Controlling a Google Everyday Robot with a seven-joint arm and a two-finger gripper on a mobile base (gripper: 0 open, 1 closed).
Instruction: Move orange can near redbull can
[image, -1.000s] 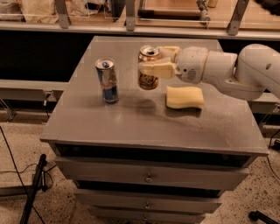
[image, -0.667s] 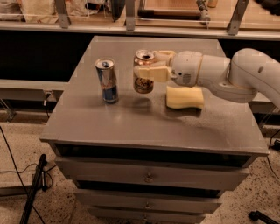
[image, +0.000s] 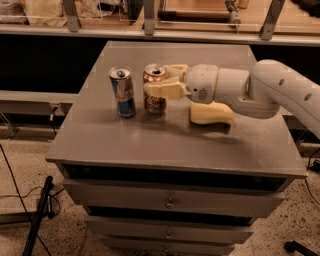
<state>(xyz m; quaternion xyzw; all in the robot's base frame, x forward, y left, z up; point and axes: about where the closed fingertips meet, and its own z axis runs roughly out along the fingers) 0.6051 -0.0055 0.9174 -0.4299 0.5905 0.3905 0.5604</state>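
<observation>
The orange can (image: 154, 102), copper-orange with a silver top, stands upright on the grey cabinet top (image: 150, 140), just right of the redbull can (image: 123, 92), a slim blue-and-silver can; a narrow gap separates them. My gripper (image: 161, 80) reaches in from the right and its cream fingers (image: 165, 91) are opening around the orange can's upper body. The white arm (image: 260, 92) stretches off to the right.
A cream sponge-like block (image: 211, 113) lies on the cabinet top under my wrist. Drawers (image: 170, 202) are below the front edge. A railing and shelf (image: 150, 27) run behind. A black stand and cables (image: 35, 220) are on the floor at the left.
My gripper has carried the orange can leftward, from about a can-width away to right beside the redbull can. The redbull can and the cream block have not moved.
</observation>
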